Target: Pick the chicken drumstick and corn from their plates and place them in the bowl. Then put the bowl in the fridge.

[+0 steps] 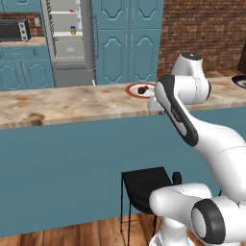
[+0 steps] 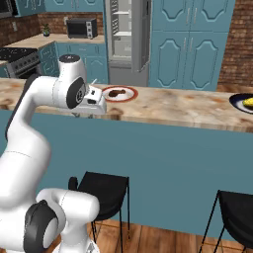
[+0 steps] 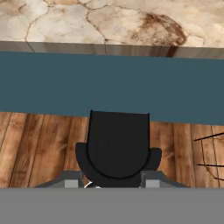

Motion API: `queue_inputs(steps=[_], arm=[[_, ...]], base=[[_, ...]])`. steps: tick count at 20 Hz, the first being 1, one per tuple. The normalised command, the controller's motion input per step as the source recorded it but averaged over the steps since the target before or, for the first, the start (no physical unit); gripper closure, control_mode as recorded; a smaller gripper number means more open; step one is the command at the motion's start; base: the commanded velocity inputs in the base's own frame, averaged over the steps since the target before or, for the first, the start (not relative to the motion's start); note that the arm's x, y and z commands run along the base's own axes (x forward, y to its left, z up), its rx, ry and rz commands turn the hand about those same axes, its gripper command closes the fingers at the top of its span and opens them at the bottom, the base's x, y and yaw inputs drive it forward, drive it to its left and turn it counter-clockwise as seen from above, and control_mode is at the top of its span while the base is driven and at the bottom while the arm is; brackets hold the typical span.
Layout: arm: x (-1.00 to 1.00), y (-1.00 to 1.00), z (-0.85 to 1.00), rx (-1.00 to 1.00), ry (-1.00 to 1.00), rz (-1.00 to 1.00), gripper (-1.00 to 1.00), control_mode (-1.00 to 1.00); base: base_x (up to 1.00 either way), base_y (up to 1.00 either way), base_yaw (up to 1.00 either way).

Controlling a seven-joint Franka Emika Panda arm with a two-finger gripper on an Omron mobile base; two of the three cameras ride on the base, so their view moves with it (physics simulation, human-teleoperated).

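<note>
We see a home kitchen: teal cabinets (image 2: 197, 44) line a brick wall (image 1: 202, 33), beside a steel fridge (image 1: 69, 41) standing open on white shelves. A microwave (image 2: 82, 28) sits on the back counter near a stove (image 2: 20, 58). Before us, a marbled tabletop (image 1: 72, 103) runs as a breakfast bar, with black stools (image 2: 105, 190) on wooden floorboards (image 3: 39, 148).

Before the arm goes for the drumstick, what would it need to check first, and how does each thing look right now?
1. Chicken drumstick lying on its red-rimmed plate: ok.
2. Corn waiting on the dark-rimmed plate far along the counter: ok.
3. Fridge door open: ok.
4. Gripper over the drumstick: not ok, it looks down at a black stool and the counter edge.
5. Gripper empty: ok, nothing between its tips.
6. Bowl located: cannot tell.
</note>
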Motion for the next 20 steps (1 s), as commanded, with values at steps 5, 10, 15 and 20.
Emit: queue_inputs(steps=[5,10,15,20], arm=[[0.0,-0.06,-0.01,0.01,-0.02,-0.02,-1.0,-1.0],[0.05,-0.21,0.18,0.16,0.01,-0.18,-1.0,-1.0],[0.04,-0.28,0.19,0.09,-0.02,-0.35,-1.0,-1.0],[0.13,-0.26,0.14,0.0,-0.07,-0.48,-1.0,-1.0]], base=[[0.0,0.0,0.0],[0.0,0.0,0.0],[0.0,0.0,0.0],[0.0,0.0,0.0]])
